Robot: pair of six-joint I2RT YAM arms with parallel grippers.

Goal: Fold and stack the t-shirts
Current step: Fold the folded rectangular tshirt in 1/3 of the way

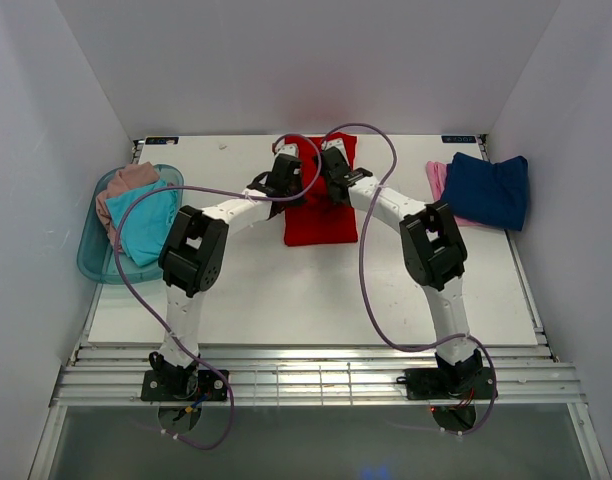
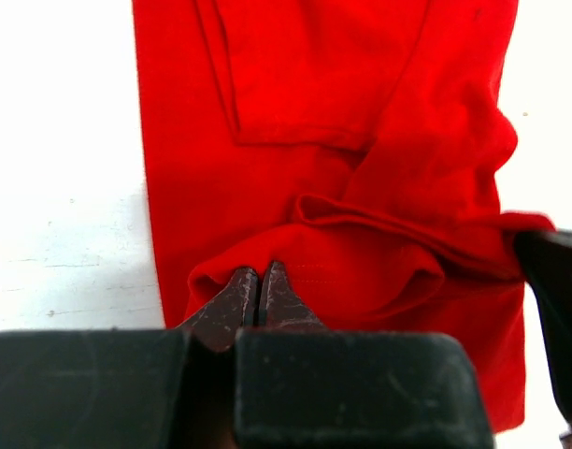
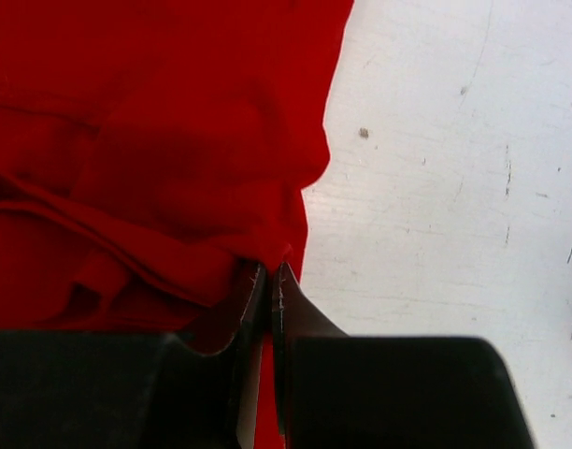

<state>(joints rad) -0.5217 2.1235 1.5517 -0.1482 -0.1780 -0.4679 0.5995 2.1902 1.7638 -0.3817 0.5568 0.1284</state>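
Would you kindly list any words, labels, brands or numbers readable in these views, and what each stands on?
No text is legible.
left corner label, far edge of the table: too small to read.
right corner label: too small to read.
red t-shirt: plain, no print.

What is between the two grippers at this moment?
A bunched fold of the red t-shirt, pinched by the left gripper at one end and the right gripper at the other; seen in the left wrist view.

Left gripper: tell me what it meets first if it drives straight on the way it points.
More of the red t-shirt: the left gripper is shut on a raised fold, and the shirt's flat body lies straight ahead, as far as this view shows.
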